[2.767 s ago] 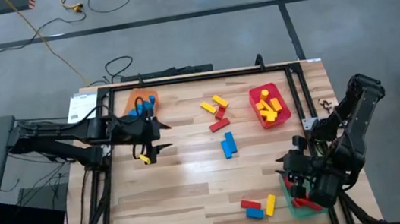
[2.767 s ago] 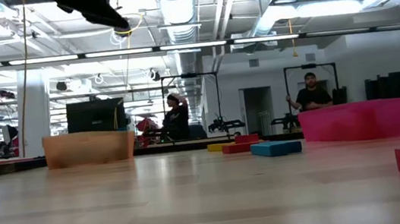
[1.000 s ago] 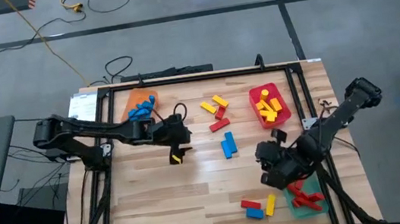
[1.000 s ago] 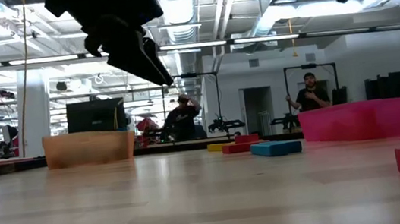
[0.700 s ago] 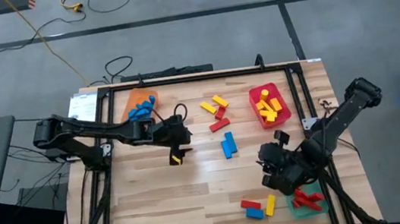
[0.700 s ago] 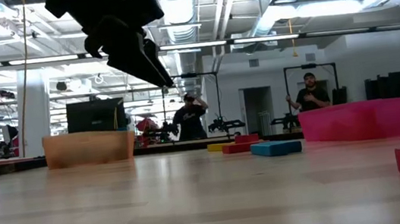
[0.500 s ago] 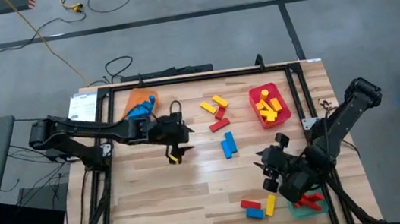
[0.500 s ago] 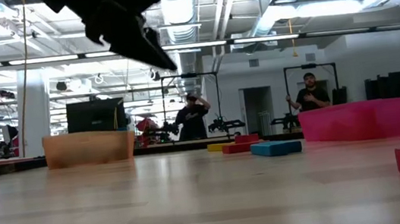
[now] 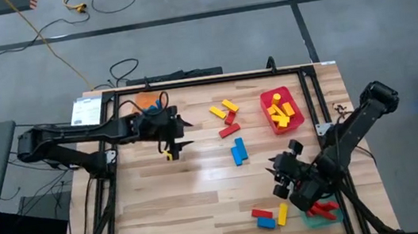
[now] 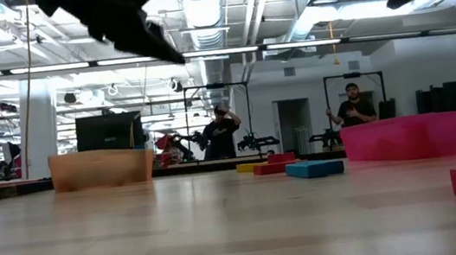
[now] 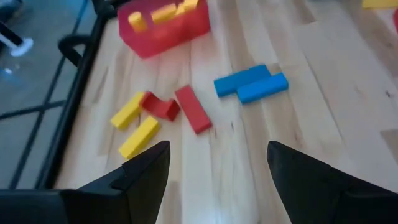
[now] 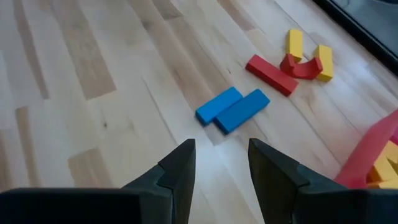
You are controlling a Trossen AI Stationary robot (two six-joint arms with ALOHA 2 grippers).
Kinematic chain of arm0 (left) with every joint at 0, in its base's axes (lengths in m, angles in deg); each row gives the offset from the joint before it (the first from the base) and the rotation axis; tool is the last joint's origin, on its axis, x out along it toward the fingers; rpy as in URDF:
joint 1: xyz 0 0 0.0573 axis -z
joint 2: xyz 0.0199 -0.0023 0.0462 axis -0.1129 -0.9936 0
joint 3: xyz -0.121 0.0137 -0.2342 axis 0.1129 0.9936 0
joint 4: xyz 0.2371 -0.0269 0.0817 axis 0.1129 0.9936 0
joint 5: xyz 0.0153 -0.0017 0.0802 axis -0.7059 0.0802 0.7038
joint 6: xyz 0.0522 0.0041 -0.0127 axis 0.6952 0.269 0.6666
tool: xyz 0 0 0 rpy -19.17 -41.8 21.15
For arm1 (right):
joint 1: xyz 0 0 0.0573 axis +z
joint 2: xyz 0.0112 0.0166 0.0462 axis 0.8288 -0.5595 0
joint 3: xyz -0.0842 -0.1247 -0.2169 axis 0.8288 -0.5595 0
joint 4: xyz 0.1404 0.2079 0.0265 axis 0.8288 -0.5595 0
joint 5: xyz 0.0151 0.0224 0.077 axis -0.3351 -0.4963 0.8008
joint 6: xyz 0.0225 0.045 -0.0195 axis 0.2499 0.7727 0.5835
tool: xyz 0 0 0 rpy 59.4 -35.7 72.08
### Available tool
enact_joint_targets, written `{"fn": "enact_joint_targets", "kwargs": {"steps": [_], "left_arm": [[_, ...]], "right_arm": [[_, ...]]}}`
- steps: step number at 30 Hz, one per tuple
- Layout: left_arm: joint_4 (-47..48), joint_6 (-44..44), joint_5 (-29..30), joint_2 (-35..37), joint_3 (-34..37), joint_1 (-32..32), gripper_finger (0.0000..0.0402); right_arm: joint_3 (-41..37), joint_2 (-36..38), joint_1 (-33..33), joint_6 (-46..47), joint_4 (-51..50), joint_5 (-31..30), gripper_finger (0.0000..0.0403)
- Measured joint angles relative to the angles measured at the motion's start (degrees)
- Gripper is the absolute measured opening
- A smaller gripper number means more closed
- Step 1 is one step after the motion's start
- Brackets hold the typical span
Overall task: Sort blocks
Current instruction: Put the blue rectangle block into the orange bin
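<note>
Left end effector (image 9: 170, 148) hovers spread and empty beside the orange tray (image 9: 143, 103); right end effector (image 9: 279, 182), part-spread and empty, hangs above loose blocks (image 9: 268, 215) on the worktop (image 9: 202, 190), probably choosing one

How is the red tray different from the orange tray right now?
The red tray sits at the table's far right and holds yellow blocks; the orange tray sits at the far left, and holds blue blocks, partly hidden. The red tray lies fully in view from above, while the left arm covers most of the orange tray. In the low view, both show as low, straight-walled bins on the wooden table.
</note>
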Motion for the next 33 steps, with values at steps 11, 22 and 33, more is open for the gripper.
{"fn": "enact_joint_targets", "kwargs": {"steps": [11,22,33], "left_arm": [[-2.6,-0.2,-2.7,0.1,2.5,-0.5,0.0264],[-3.8,0.5,-4.0,0.1,2.6,-0.5,0.0264],[-4.2,0.5,-4.0,0.1,2.6,-0.5,0.0264]], "right_arm": [[-1.4,0.0,-0.4,0.9,2.0,-0.1,0.0163],[-1.4,0.0,-0.4,0.6,2.8,-0.2,0.0163],[-1.4,0.0,-0.4,0.4,2.6,-0.7,0.0163]]}}
